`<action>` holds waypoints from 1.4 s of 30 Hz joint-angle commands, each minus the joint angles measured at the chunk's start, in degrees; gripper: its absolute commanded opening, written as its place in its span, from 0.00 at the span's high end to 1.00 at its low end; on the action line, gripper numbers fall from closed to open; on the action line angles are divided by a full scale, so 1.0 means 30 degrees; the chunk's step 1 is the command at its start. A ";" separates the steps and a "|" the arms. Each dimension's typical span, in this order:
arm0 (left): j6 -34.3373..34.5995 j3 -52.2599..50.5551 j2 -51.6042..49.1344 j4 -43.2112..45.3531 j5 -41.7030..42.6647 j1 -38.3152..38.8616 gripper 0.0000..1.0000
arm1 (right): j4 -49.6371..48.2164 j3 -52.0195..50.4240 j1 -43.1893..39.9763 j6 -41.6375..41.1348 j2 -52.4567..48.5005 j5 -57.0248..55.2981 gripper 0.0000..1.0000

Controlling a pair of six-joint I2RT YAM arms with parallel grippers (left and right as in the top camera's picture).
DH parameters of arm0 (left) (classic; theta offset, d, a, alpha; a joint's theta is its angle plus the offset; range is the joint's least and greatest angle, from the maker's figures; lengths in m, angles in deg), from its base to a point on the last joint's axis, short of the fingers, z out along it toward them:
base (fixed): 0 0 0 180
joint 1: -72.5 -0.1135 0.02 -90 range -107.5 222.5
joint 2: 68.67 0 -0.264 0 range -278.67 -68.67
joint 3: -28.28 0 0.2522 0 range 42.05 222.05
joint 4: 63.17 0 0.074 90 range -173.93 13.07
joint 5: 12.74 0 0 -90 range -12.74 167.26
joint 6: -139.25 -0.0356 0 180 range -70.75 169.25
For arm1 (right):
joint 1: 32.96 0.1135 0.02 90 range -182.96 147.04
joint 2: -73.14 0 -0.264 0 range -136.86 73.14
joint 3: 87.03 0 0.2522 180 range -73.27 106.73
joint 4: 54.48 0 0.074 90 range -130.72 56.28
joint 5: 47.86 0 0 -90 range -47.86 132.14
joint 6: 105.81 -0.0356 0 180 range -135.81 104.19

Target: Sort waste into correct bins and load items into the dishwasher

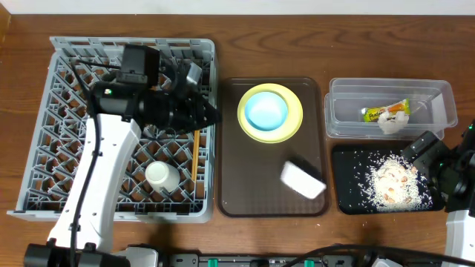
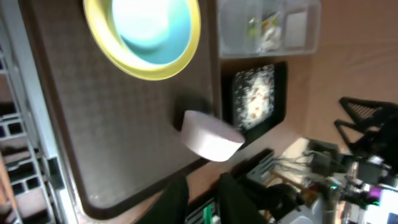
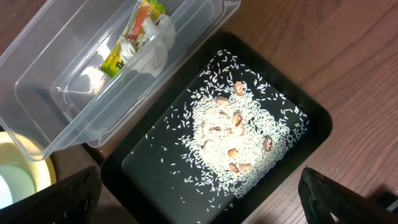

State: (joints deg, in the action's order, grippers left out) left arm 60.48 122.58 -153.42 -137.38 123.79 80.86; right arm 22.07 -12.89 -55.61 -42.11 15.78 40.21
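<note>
The grey dishwasher rack [image 1: 56,159] fills the left side and holds a white cup [image 1: 159,176] and the wooden chopsticks [image 1: 195,157]. My left gripper [image 1: 211,113] [image 2: 202,202] hovers at the rack's right edge, jaws slightly apart and empty. On the brown tray, a light blue bowl [image 1: 266,110] [image 2: 152,28] rests in the yellow-green plate [image 1: 295,122] [image 2: 186,56]. A white bowl [image 1: 302,180] [image 2: 210,135] lies tipped there too. The clear tub [image 1: 438,96] [image 3: 43,81] holds the wrapper [image 1: 375,113] [image 3: 124,53] and tissue [image 1: 392,122] [image 3: 158,53]. My right gripper [image 1: 430,165] [image 3: 205,205] hangs wide open over the black tray [image 1: 349,159] [image 3: 155,165] of rice scraps [image 1: 390,182] [image 3: 239,146].
The brown serving tray [image 1: 252,185] [image 2: 106,137] lies between the rack and the two bins. Cables and a power strip [image 1: 245,259] run along the table's front edge. Bare wooden table [image 1: 460,59] shows behind and to the right of the bins.
</note>
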 commanded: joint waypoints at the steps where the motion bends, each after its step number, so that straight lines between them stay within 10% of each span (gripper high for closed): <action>1: -0.0867 -0.0510 0.0000 -0.0189 -0.2827 0.1304 0.74 | 0.0007 0.0211 -0.0102 0.0219 0.0007 -0.0131 0.01; 12: 0.0816 -0.1443 -0.0729 0.1246 -0.9362 0.7876 0.62 | 0.0007 0.0204 -0.0102 0.0219 0.0007 -0.0131 0.01; 26: 0.1348 -0.1450 -0.6200 0.6441 -0.9573 1.5686 0.37 | 0.0007 0.0211 -0.0102 0.0219 0.0007 -0.0131 0.01; 42: 0.1370 -0.1450 -0.7439 0.4867 -1.9467 1.7063 0.36 | 0.0007 0.0211 -0.0102 0.0219 0.0007 -0.0131 0.01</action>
State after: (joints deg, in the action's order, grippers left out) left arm 64.45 118.45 -175.61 -121.55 75.07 133.07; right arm 22.07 -12.89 -55.61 -42.11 15.78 40.21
